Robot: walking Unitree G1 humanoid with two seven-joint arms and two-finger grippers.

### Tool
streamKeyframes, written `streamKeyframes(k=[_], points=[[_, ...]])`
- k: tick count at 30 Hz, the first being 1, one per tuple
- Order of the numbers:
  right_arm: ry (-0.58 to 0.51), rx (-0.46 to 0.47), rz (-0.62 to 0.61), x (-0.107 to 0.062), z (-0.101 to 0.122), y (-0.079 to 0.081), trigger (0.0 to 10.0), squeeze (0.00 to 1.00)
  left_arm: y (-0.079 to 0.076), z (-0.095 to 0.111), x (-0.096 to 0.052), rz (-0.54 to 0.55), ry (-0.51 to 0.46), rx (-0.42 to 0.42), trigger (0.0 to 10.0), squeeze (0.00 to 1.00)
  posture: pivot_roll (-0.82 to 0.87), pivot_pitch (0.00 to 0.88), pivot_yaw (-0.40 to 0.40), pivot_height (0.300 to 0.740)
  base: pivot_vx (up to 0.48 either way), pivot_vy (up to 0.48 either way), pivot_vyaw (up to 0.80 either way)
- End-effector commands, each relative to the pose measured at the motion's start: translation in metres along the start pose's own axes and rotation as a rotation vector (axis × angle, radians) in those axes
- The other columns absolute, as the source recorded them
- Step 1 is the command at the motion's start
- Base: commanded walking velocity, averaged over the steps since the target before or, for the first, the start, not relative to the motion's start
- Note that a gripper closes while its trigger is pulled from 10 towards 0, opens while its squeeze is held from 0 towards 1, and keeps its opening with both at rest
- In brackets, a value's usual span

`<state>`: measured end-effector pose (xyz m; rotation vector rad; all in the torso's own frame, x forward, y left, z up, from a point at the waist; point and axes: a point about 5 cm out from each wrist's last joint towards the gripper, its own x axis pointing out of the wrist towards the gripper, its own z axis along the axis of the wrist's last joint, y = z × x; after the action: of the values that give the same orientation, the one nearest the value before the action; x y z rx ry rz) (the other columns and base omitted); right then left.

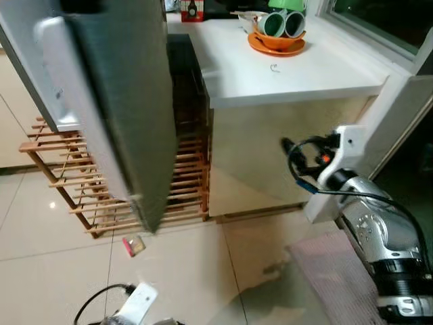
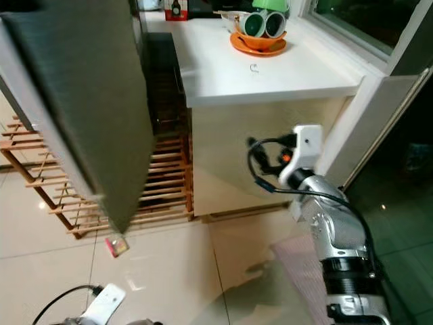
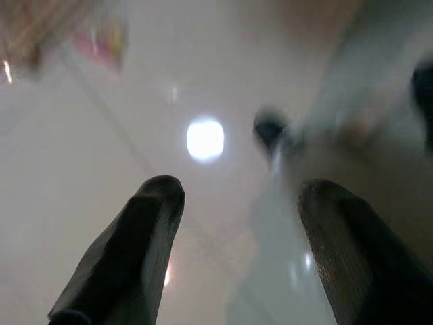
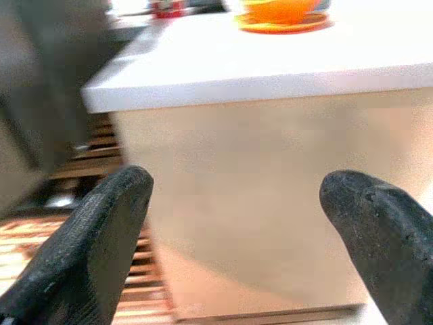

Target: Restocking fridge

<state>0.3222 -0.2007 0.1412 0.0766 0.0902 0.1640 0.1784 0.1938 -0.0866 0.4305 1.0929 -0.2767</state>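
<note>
A tall grey fridge door (image 1: 115, 101) stands swung open at the left, its edge towards me. My right arm (image 1: 365, 217) is raised in front of the white counter (image 1: 291, 74). In the right wrist view my right gripper (image 4: 250, 196) is open, its fingers wide apart with nothing between them, facing the counter's beige front. My left arm (image 1: 135, 305) hangs low by the floor. My left gripper (image 3: 240, 196) is open over the glossy tiles and holds nothing.
An orange bowl (image 1: 277, 42) with green cups (image 1: 274, 24) sits at the back of the counter, with a red box (image 1: 192, 9) further back. A wooden slatted rack (image 1: 183, 183) stands behind the door. A small pink packet (image 1: 133, 245) and a pinkish mat (image 1: 338, 277) lie on the floor.
</note>
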Motion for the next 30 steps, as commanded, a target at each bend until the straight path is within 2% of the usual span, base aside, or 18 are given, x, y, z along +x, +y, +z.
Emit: streamKeyframes(k=[1, 2, 3, 4, 5, 6, 7, 8, 10, 11, 14, 15, 17, 20, 24, 30], points=[[-0.034, 0.036, -0.082, -0.001, 0.0, -0.002, 10.0, 0.0, -0.008, 0.04, 0.001, -0.02, -0.185, -0.007, 10.0, 0.0, -0.09, 0.0, 0.0, 0.74, 0.0, 0.0, 0.0], [-0.034, 0.042, -0.093, -0.002, -0.003, -0.002, 10.0, 0.0, -0.009, 0.047, 0.0, -0.022, -0.219, -0.003, 10.0, 0.0, -0.09, 0.0, 0.0, 0.74, 0.0, 0.0, 0.0], [-0.035, 0.044, -0.094, -0.002, -0.006, 0.001, 10.0, 0.0, -0.003, 0.054, -0.002, -0.025, -0.277, -0.007, 10.0, 0.0, -0.08, 0.0, 0.0, 0.74, 0.0, 0.0, 0.0], [-0.035, 0.044, -0.094, -0.002, -0.006, 0.001, 10.0, 0.0, -0.003, 0.054, -0.002, -0.025, -0.277, -0.007, 10.0, 0.0, -0.08, 0.0, 0.0, 0.74, 0.0, 0.0, 0.0], [-0.035, 0.038, -0.095, -0.003, -0.009, 0.003, 10.0, 0.0, 0.002, 0.062, -0.005, -0.026, -0.339, -0.017, 10.0, 0.0, -0.08, 0.0, 0.0, 0.74, 0.0, 0.0, 0.0], [-0.047, 0.036, -0.087, -0.004, -0.015, 0.011, 10.0, 0.0, 0.011, 0.089, -0.015, -0.018, -0.53, -0.062, 10.0, 0.0, -0.07, 0.0, 0.001, 0.74, 0.0, 0.0, 0.0], [-0.047, 0.036, -0.087, -0.004, -0.015, 0.011, 10.0, 0.0, 0.011, 0.089, -0.015, -0.018, -0.53, -0.062, 10.0, 0.0, -0.07, 0.0, 0.001, 0.74, 0.0, 0.0, 0.0], [-0.055, 0.036, -0.088, -0.004, -0.017, 0.014, 10.0, 0.0, 0.013, 0.099, -0.019, -0.012, -0.599, -0.082, 10.0, 0.0, -0.07, 0.0, 0.001, 0.74, 0.0, 0.0, 0.0], [-0.069, 0.046, -0.089, -0.005, -0.02, 0.019, 10.0, 0.0, 0.022, 0.134, -0.039, 0.028, -0.81, -0.114, 10.0, 0.0, -0.06, 0.0, 0.002, 0.74, 0.0, 0.0, 0.0], [-0.072, 0.046, -0.093, -0.005, -0.021, 0.021, 10.0, 0.0, 0.025, 0.146, -0.047, 0.039, -0.884, -0.12, 10.0, 0.0, -0.06, 0.0, 0.002, 0.74, 0.0, 0.0, 0.0], [-0.061, 0.059, -0.087, -0.007, -0.03, 0.029, 10.0, 0.0, 0.039, 0.192, -0.094, 0.112, -1.159, -0.136, 10.0, 0.0, -0.05, 0.0, 0.006, 0.74, 0.199, 0.251, 0.0], [-0.061, 0.059, -0.087, -0.007, -0.03, 0.029, 10.0, 0.0, 0.039, 0.192, -0.094, 0.112, -1.159, -0.136, 10.0, 0.0, -0.05, 0.0, 0.006, 0.74, 0.296, 0.379, 0.0], [-0.058, 0.066, -0.077, -0.007, -0.033, 0.033, 10.0, 0.0, 0.043, 0.206, -0.111, 0.128, -1.245, -0.138, 10.0, 0.0, -0.04, 0.0, 0.008, 0.74, 0.296, 0.379, 0.0], [-0.054, 0.074, -0.066, -0.007, -0.039, 0.038, 10.0, 0.0, 0.047, 0.216, -0.128, 0.147, -1.318, -0.161, 10.0, 0.0, -0.04, 0.0, 0.009, 0.74, 0.0, 0.471, 0.0], [-0.055, 0.062, -0.054, -0.008, -0.042, 0.04, 10.0, 0.0, 0.046, 0.216, -0.136, 0.153, -1.315, -0.169, 10.0, 0.0, -0.04, 0.0, 0.007, 0.74, 0.0, 0.48, 0.15], [-0.057, 0.027, -0.02, -0.005, -0.041, 0.045, 10.0, 0.0, 0.045, 0.219, -0.138, 0.157, -1.294, -0.171, 10.0, 0.0, -0.04, 0.0, 0.005, 0.74, 0.0, 0.48, 0.53]])
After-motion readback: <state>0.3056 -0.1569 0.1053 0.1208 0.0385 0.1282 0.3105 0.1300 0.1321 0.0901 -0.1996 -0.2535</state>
